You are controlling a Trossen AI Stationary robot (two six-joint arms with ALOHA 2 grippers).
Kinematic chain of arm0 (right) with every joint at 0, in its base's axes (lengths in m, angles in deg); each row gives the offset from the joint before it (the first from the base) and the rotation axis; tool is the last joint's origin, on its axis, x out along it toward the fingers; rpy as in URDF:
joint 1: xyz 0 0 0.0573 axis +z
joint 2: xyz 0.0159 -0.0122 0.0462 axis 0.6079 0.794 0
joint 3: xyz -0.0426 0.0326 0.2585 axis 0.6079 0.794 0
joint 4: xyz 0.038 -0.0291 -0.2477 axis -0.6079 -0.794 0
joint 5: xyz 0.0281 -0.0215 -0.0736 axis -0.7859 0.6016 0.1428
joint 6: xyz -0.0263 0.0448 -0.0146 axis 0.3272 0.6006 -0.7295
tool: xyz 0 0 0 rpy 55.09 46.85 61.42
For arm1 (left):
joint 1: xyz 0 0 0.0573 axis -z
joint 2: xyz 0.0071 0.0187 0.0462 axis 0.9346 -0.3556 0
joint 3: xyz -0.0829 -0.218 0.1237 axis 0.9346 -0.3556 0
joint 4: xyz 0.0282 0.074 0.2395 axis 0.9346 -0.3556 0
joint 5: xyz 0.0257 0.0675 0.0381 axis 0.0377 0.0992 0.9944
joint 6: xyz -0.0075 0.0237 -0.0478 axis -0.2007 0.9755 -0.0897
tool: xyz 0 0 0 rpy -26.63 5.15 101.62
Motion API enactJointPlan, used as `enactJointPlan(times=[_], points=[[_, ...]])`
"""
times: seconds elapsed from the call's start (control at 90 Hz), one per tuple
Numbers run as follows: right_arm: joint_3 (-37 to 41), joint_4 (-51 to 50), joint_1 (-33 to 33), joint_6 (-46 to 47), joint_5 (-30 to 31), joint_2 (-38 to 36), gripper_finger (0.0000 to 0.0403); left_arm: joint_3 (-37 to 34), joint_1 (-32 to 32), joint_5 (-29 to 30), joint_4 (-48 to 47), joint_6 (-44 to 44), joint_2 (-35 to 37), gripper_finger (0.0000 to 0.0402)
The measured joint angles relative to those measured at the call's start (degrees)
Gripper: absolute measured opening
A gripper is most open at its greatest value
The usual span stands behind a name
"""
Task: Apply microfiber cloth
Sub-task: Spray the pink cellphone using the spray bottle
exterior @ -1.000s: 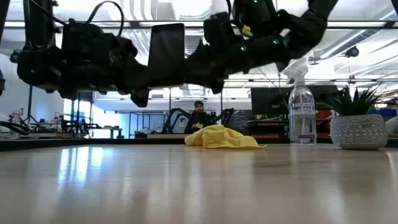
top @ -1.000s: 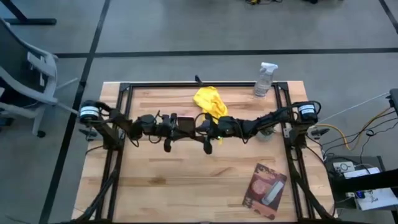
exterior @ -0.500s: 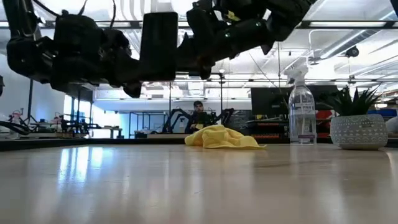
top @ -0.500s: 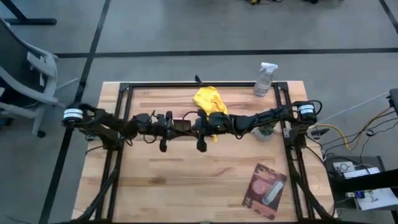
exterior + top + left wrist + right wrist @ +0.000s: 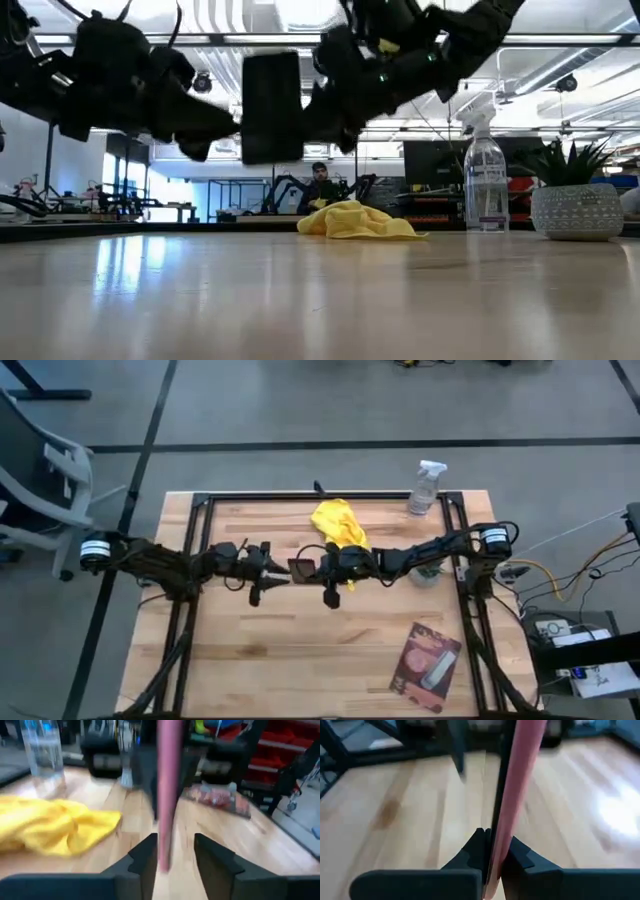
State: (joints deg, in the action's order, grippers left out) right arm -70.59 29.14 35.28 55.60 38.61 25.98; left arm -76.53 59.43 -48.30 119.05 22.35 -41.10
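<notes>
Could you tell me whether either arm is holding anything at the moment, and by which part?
The right pincer is shut on the edge of a thin pink-backed slab. The left pincer is open around its other edge.

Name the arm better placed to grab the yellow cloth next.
Left: the left gripper is open, the microfiber cloth close by; the right gripper is shut on the flat pink item.

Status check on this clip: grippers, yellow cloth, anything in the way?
Right gripper shut on thin pink-backed flat slab, held mid-air. Left gripper open around its edge. Wrinkled yellow microfiber cloth untouched on table's far side. Nothing on it.
</notes>
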Motion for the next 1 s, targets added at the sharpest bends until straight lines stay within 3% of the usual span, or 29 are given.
enactJointPlan(times=[0.256, 0.689, 0.856, 1.0], points=[[2.81, 0.64, -1.27, 12.56, -7.56, 0.02, 0.0009, 0.21, 0.00, 3.26, 3.72, 1.20, -3.44, 0.0164], [2.40, 8.68, -1.27, 11.00, -10.03, 0.00, 0.0009, 0.48, -0.17, 3.03, 26.18, -14.46, -15.49, 0.0237], [2.08, 8.71, -1.24, 11.32, -9.99, 0.00, 0.0009, 1.70, -0.17, 2.93, 26.74, -15.97, -16.97, 0.0239], [2.06, 8.93, -1.37, 11.42, -9.53, 0.00, 0.0009, 2.82, -0.17, 2.97, 26.44, -17.08, -18.70, 0.0217]])
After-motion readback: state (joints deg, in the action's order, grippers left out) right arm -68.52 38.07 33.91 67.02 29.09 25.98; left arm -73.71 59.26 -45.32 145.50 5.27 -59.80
